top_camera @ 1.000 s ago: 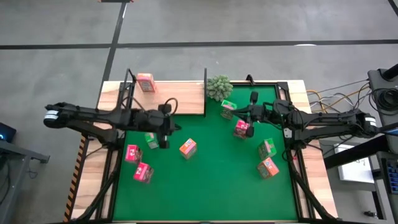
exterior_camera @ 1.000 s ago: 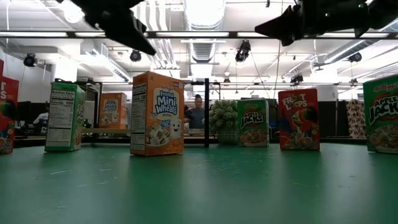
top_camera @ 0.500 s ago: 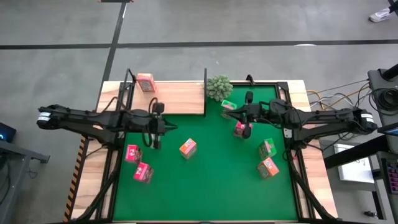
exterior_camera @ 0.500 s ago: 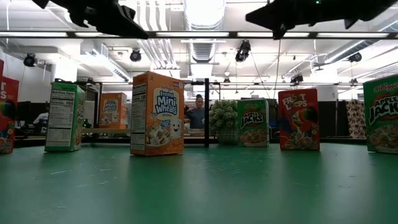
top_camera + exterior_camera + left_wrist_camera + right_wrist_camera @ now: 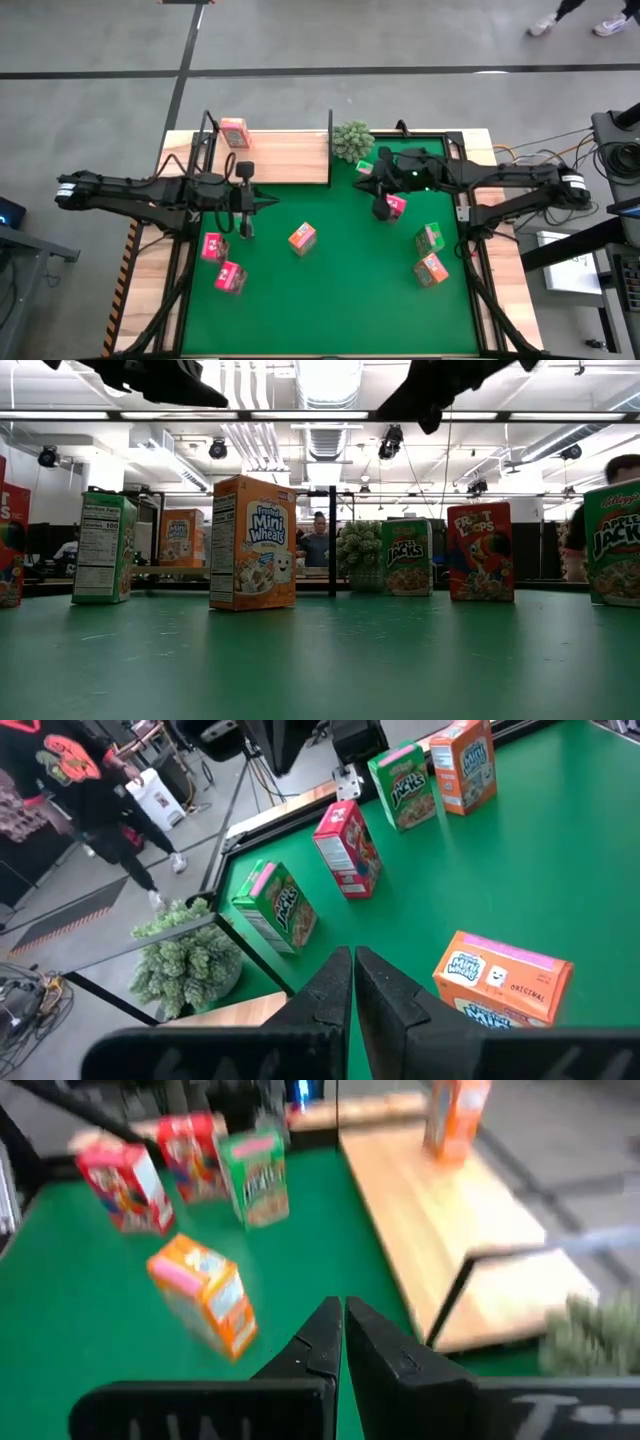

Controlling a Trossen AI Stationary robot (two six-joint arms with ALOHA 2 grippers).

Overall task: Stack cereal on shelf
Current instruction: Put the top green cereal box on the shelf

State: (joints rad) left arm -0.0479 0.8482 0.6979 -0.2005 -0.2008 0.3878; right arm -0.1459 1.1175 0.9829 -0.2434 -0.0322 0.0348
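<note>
On the shelf [image 5: 280, 160], close to its left black upright: one orange box [image 5: 233, 132], standing, alone on the light wood board. Rest of the cereal down on the green mat [image 5: 340, 300], all off the shelf.

Near the mat's middle: the Mini Wheats box [image 5: 302, 238], orange, upright in the low view. Toward the mat's left edge: two pink-red boxes [image 5: 211, 247], one just in front of the other. In the low view, left of the Mini Wheats box, a green box [image 5: 103, 548] with its nutrition panel facing the camera.

On the right half: a green Apple Jacks box [image 5: 367, 168] just beside the plant [image 5: 352, 140], a Froot Loops box [image 5: 394, 206] a little in front of it, then another green box [image 5: 430, 238] and an orange box [image 5: 432, 269] near the mat's right edge, close together.

Left gripper [image 5: 352, 955]: fingers pressed together, holding nothing, up above the mat just in front of the shelf's front edge, aimed across toward the right-hand boxes.

Right gripper [image 5: 342, 1305]: fingers likewise closed on nothing, raised over the back right of the mat beside the Froot Loops box, facing the shelf and the left-hand boxes.

Both arms high in the low view, clear of every box top.

Beyond the table: a person [image 5: 90, 790] in dark clothes on the floor behind the plant.
</note>
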